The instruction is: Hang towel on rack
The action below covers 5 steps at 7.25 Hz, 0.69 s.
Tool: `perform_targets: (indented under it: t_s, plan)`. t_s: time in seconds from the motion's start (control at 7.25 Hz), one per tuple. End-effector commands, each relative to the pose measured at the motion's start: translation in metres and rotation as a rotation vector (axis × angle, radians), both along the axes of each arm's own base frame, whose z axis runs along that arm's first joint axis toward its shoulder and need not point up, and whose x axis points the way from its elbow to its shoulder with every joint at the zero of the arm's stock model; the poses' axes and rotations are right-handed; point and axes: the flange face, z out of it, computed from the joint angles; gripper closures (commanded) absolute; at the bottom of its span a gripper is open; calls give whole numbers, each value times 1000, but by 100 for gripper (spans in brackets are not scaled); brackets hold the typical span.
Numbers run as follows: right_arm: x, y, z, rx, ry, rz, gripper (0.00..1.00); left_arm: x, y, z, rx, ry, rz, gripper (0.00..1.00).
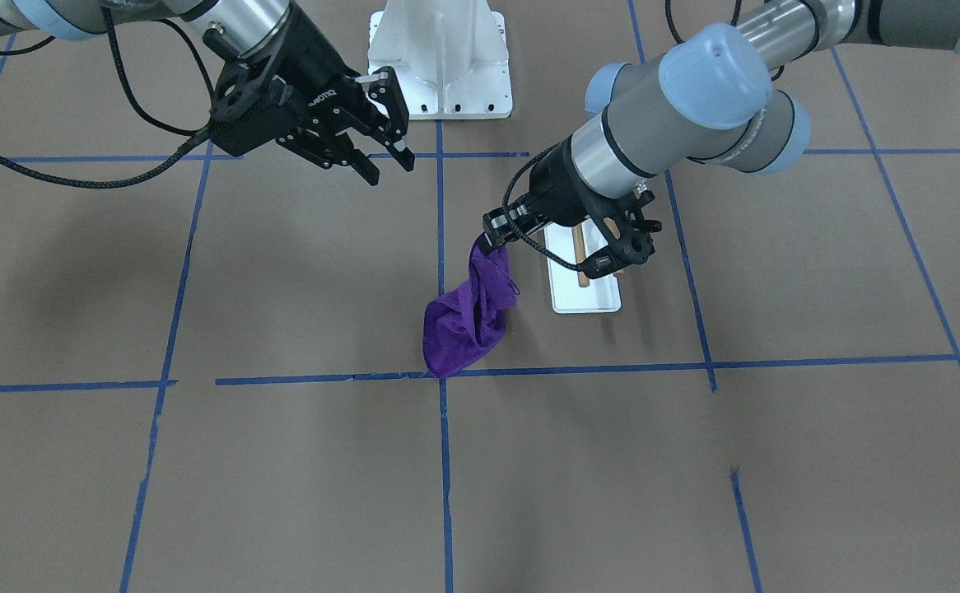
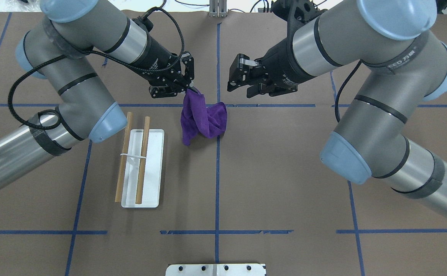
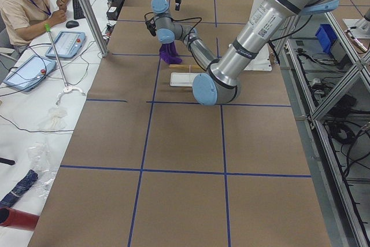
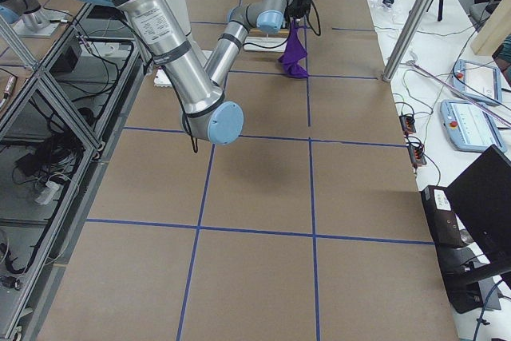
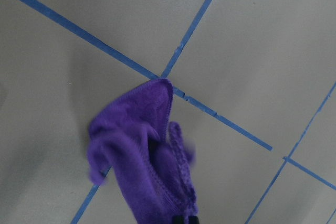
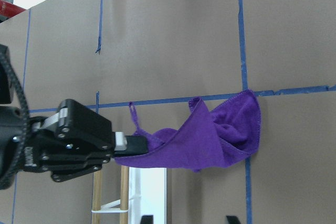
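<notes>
Overhead exterior: left gripper (image 2: 191,89) pinches only the towel's (image 2: 204,120) corner, right gripper (image 2: 239,82) wide and empty, so it may slip before the rack (image 2: 143,172).

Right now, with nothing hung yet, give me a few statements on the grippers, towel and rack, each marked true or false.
1. The left gripper pinches one corner of the towel, and the right gripper is apart from it. True.
2. The right gripper is shut. False: its fingers are spread open with nothing between them.
3. The rack has two wooden bars over a white base. True.
4. The towel is draped over the rack. False: it hangs from the left gripper beside the rack, and its lower end seems to rest on the table.
</notes>
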Motion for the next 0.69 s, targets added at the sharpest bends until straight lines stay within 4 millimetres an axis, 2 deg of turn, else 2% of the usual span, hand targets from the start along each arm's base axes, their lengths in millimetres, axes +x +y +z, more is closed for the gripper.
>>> perform_targets:
  t_s: [0.0, 0.14, 0.28, 0.41, 0.55]
  plan:
    - [25, -9, 29, -20, 30, 47, 0, -50, 55, 17, 141, 54, -3, 100]
    - [29, -14, 40, -22, 49, 65, 0, -66, 71, 27, 221, 52, -6, 100]
    - [31, -16, 43, -15, 55, 72, 0, -85, 84, 59, 275, 19, 0, 100]
    - [30, -20, 58, -15, 81, 81, 0, -107, 81, 90, 354, -25, -8, 100]
    - [30, -23, 68, 32, 114, 89, 0, -130, 80, 139, 432, -97, 4, 100]
